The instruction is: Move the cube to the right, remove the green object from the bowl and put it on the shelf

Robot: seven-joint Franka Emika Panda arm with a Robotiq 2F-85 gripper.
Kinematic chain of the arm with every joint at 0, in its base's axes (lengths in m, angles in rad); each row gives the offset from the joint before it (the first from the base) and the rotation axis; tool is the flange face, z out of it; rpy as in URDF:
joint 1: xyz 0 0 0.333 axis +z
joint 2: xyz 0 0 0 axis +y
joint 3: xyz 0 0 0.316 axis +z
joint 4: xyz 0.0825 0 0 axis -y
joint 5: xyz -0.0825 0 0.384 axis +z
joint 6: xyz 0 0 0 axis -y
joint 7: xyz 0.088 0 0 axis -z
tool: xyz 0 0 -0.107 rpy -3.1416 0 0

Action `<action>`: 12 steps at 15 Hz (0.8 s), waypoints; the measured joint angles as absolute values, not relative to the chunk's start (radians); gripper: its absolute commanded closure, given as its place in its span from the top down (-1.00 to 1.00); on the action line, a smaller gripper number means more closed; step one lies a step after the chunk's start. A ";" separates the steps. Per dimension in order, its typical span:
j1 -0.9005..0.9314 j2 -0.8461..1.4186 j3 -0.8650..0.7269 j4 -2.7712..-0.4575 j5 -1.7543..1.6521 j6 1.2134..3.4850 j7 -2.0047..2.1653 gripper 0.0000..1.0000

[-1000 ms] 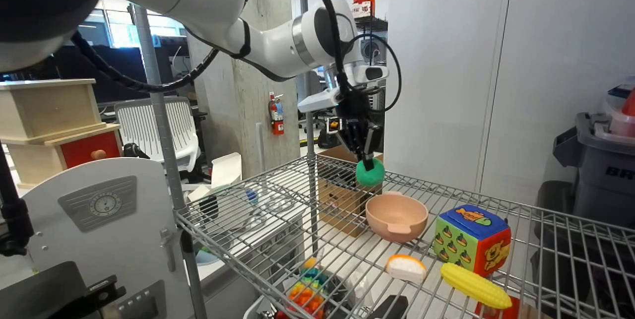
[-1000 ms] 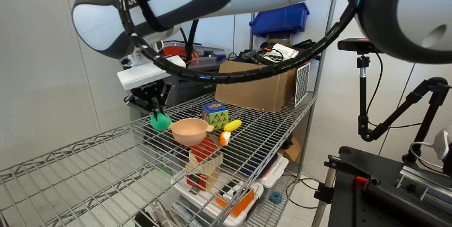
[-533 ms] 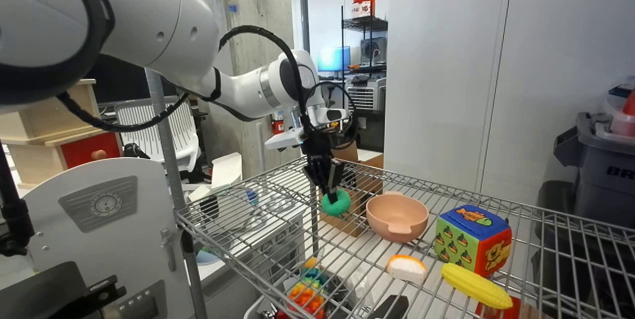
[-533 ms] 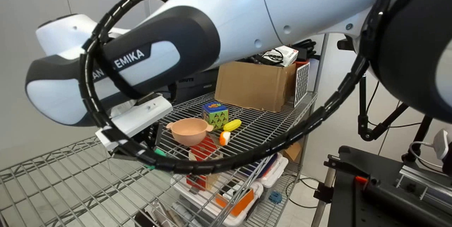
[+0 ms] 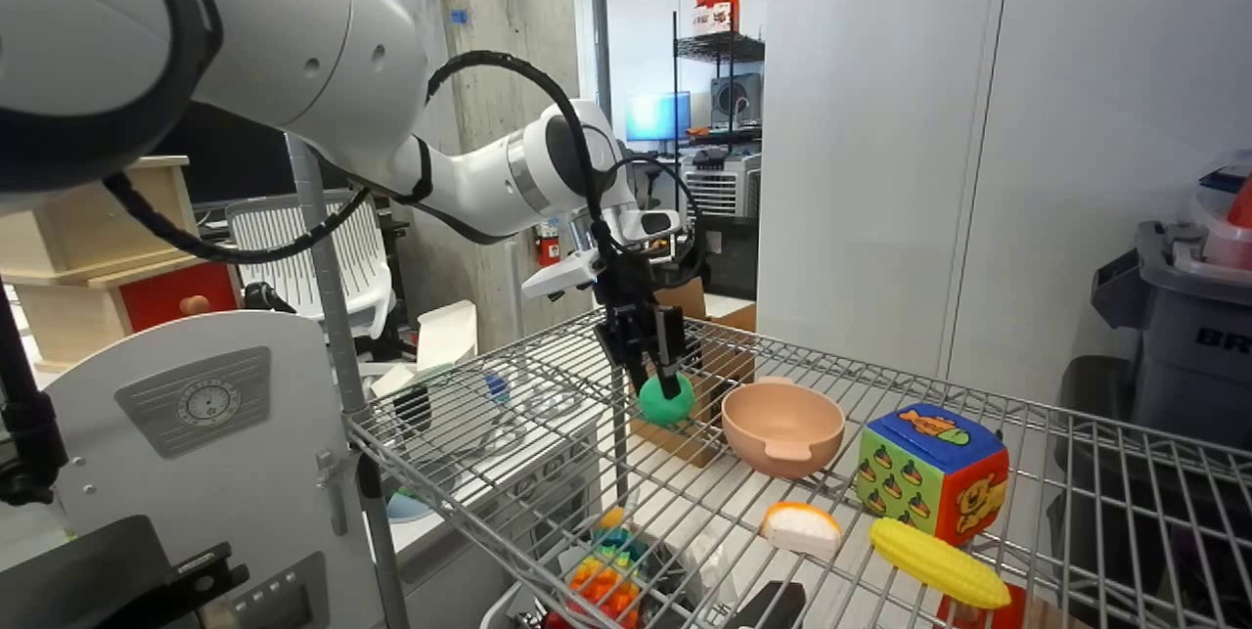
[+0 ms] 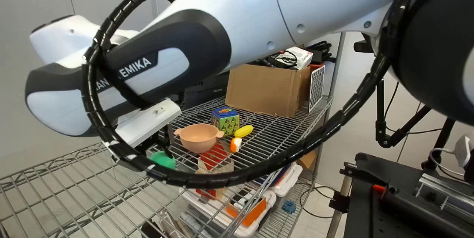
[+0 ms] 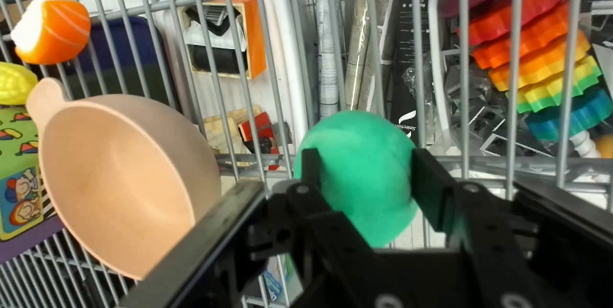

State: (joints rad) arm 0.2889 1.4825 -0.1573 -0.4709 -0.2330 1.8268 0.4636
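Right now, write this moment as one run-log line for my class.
gripper: jaws apart around green ball, contact unclear | ball: outside bowl, seemingly resting on shelf | cube: right of bowl in both exterior views

The ball [image 7: 361, 169] is green, the bowl [image 7: 122, 183] peach.

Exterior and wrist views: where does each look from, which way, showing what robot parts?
In an exterior view: above the chrome wire shelf, facing down across it; white arm, black gripper show.
In an exterior view: also above, facing a brown cardboard box; arm across top, gripper partly hidden.
Wrist view: wrist-mounted, facing down past black fingers at the round green ball.
Shared by both exterior views: round peach bowl, multicoloured cube.
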 measured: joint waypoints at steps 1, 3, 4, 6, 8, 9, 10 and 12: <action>0.289 1.483 -0.158 -0.472 -0.236 1.828 0.464 0.80; 0.289 1.484 -0.158 -0.476 -0.249 1.834 0.464 1.00; 0.290 1.484 -0.159 -0.477 -0.254 1.842 0.464 1.00; 0.294 1.483 -0.161 -0.475 -0.262 1.862 0.464 1.00; 0.298 1.482 -0.165 -0.461 -0.267 1.868 0.463 1.00; 0.299 1.482 -0.168 -0.448 -0.267 1.868 0.461 1.00; 0.300 1.479 -0.171 -0.441 -0.267 1.870 0.457 1.00; 0.303 1.465 -0.177 -0.440 -0.267 1.877 0.447 1.00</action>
State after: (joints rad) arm 0.3035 1.4652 -0.1770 -0.4402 -0.2675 1.8769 0.4469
